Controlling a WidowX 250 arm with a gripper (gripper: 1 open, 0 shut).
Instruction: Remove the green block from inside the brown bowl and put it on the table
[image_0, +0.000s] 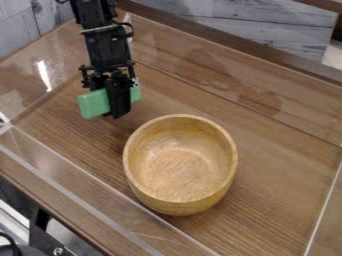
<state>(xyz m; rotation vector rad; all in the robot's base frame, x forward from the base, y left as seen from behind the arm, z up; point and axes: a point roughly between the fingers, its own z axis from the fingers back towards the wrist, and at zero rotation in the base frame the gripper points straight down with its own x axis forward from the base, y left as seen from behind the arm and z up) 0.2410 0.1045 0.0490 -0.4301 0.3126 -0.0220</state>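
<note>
The green block hangs upright between the fingers of my gripper, which is shut on it just above the table, to the upper left of the brown bowl. The bowl stands in the middle of the table with nothing inside; its pale speckled floor shows fully. The black arm comes down from the top left. Whether the block's lower edge touches the wood I cannot tell.
Clear plastic walls run along the table's front, left and right edges. A grey marbled wall stands behind the table at the back.
</note>
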